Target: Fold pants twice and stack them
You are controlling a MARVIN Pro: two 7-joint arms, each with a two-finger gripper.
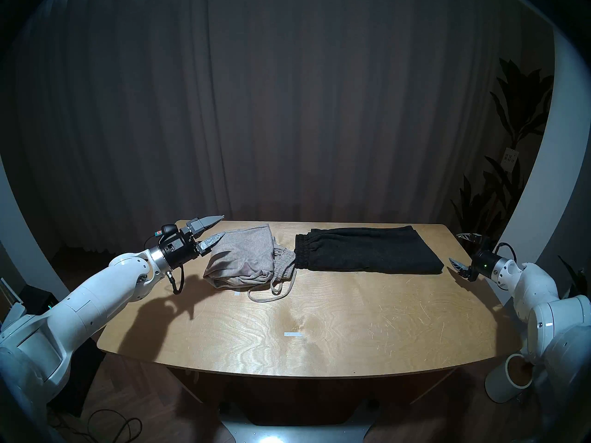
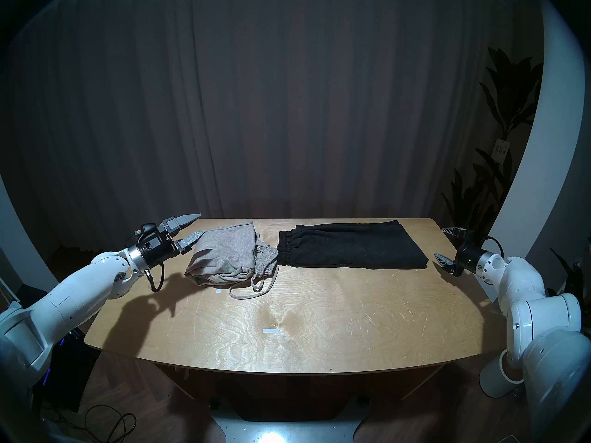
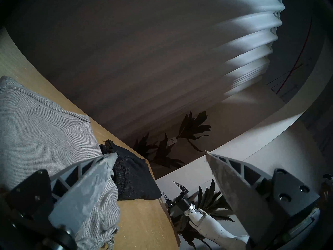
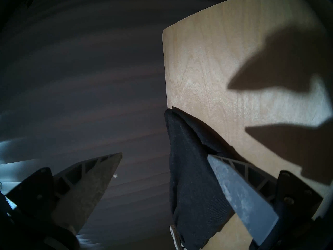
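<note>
Grey pants (image 1: 243, 260) bunched, cord trailing, desk (image 1: 319, 330) at 10 o'clock; black pants (image 1: 367, 252) folded flat at 2 o'clock, waistbands touching. Left pincer (image 1: 216, 229) and right pincer (image 1: 460, 250) wide open, empty.

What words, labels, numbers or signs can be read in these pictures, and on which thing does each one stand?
No text can be read in any view.
White tag hanging on the dark plant: it carries dark marks, too small and blurred to read.
Grey pants, black pants, wooden table: no print or label shows.
White strip on the table: blank.
</note>
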